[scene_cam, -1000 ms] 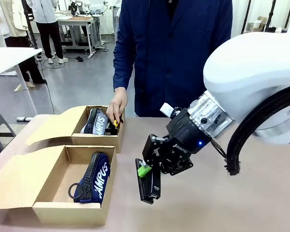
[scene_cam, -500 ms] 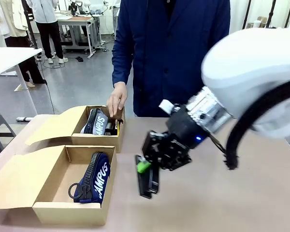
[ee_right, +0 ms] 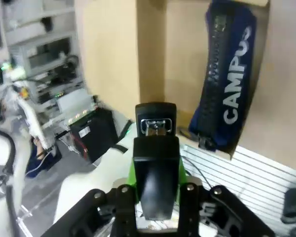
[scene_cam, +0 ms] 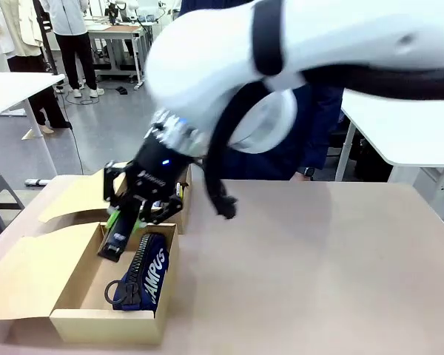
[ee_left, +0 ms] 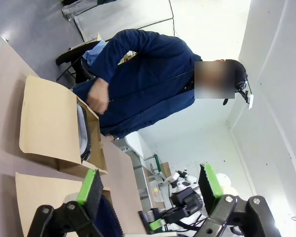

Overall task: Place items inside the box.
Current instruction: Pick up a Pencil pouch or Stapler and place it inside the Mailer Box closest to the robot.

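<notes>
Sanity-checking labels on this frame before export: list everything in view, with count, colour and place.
near box: 1, brown cardboard, lid open, table's near left
navy pouch: 1, white "CAMPUS" lettering, lying in near box
stapler: 1, black, tilted over near box
far box: 1, brown cardboard, flap open, behind near box
dark pouch: 1, in far box
table: 1, tan
person: 1, navy jacket, far side; hand at chest
right arm: 1, white, crossed to table's left; right jaws shut on stapler
left jaws: open, green pads, nothing between
</notes>
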You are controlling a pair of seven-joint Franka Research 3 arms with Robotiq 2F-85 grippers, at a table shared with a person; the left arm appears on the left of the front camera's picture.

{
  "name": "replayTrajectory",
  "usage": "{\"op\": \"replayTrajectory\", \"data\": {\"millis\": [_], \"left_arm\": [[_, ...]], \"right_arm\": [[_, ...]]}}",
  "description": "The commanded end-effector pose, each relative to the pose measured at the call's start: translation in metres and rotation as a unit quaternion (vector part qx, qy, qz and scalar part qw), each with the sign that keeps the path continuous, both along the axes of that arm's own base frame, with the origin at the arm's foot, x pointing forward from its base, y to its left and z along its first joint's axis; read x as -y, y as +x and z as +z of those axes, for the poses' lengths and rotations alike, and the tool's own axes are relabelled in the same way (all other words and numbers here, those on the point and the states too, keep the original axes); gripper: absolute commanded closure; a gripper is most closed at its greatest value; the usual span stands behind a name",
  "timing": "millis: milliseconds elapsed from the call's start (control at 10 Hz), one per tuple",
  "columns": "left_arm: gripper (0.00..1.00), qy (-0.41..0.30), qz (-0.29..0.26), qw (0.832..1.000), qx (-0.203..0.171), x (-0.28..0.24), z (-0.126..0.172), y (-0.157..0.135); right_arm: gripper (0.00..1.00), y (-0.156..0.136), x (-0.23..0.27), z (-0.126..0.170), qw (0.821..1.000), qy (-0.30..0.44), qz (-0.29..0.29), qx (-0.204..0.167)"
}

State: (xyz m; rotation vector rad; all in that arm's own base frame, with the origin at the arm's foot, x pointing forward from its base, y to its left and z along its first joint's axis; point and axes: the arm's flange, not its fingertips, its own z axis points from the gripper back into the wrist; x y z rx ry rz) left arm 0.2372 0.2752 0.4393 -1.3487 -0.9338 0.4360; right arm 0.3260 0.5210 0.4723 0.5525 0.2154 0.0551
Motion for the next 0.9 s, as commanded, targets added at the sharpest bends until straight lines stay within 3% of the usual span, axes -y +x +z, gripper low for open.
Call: {"op": "replayTrajectory", "data": {"millis": [0,200,400,700,800], "left_arm": [[0.00,0.000,0.003,1.000,0.018,0.001,0.000,0.001],[0.00,0.000,0.003,1.000,0.018,0.001,0.000,0.001],[0.00,0.000,0.003,1.000,0.018,0.001,0.000,0.001],[0.00,0.000,0.003,1.000,0.018,0.001,0.000,0.001],[0.00,0.000,0.003,1.000,0.018,0.001,0.000,0.001]], "right_arm": [[0.68,0.017,-0.065,-0.008,0.996,-0.083,0.025,-0.007],[0.68,0.026,-0.082,-0.033,0.992,-0.122,0.001,-0.009],[0.68,0.027,-0.084,-0.040,0.992,-0.128,-0.008,0.012],[0.68,0.030,-0.084,-0.044,0.991,-0.133,-0.003,-0.002],[0.12,0.030,-0.085,-0.044,0.991,-0.132,0.000,-0.005]]}}
